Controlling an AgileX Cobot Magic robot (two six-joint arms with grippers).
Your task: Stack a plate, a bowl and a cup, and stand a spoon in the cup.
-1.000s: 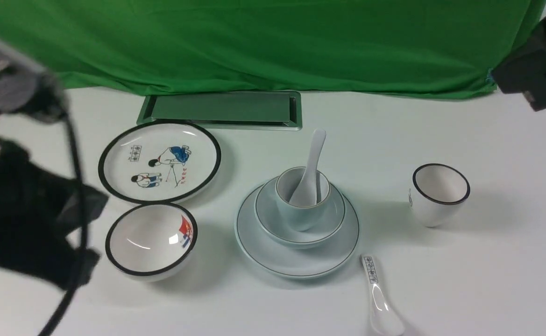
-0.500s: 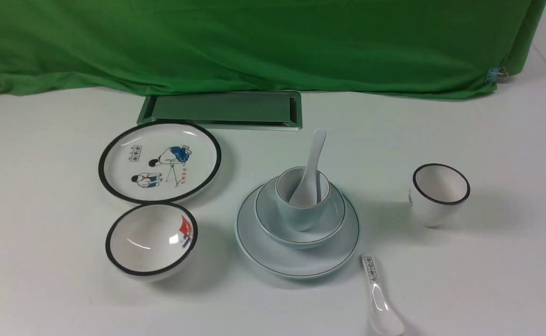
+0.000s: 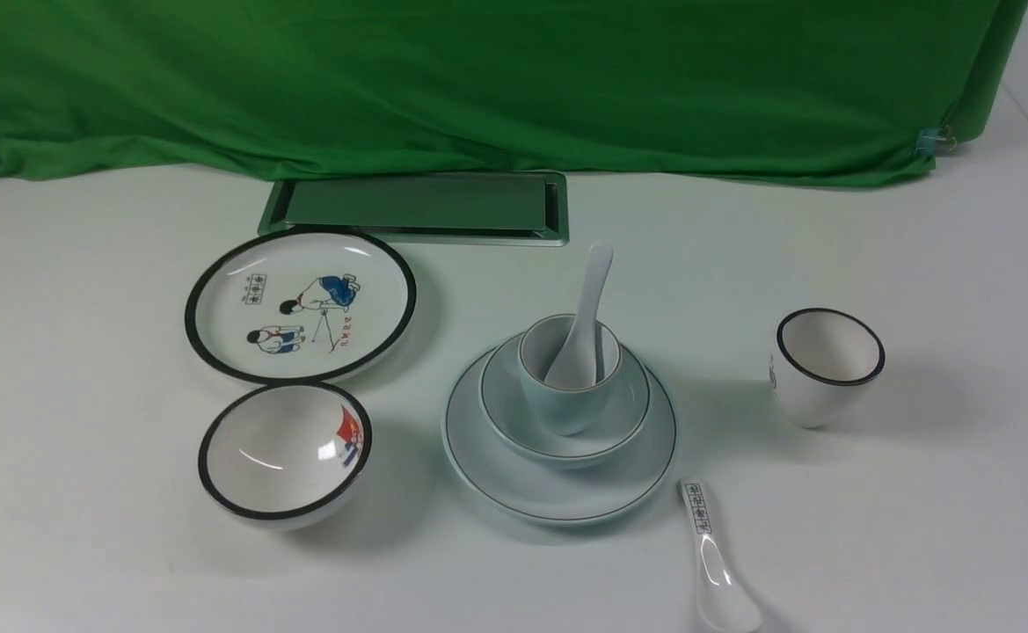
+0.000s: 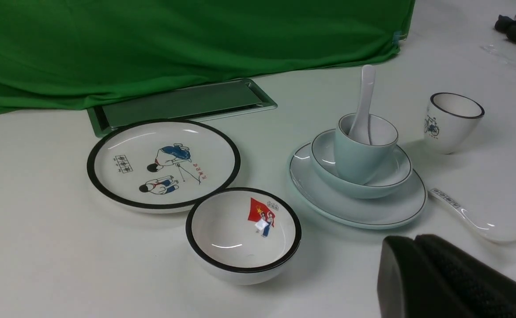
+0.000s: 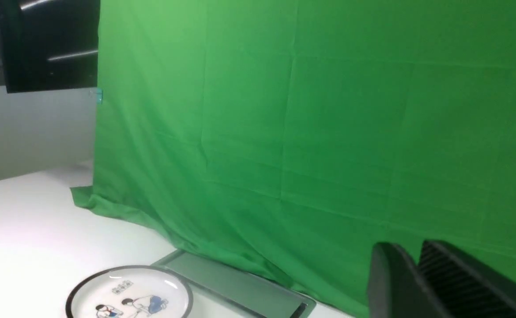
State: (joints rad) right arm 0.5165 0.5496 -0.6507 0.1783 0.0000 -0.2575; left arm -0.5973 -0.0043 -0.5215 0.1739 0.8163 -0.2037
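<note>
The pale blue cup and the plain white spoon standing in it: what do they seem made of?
The cup looks like glazed ceramic, though melamine is possible: smooth pale blue wall, soft sheen. The spoon looks like glossy white glazed ceramic: thick one-piece body with a smooth, shiny surface.

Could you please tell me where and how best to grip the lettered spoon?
I'd take the lettered spoon by its handle, from straight above, jaws across its width: it lies flat, the handle is narrow and straight, the scoop end wider and glossy. Mind the plate close by.
</note>
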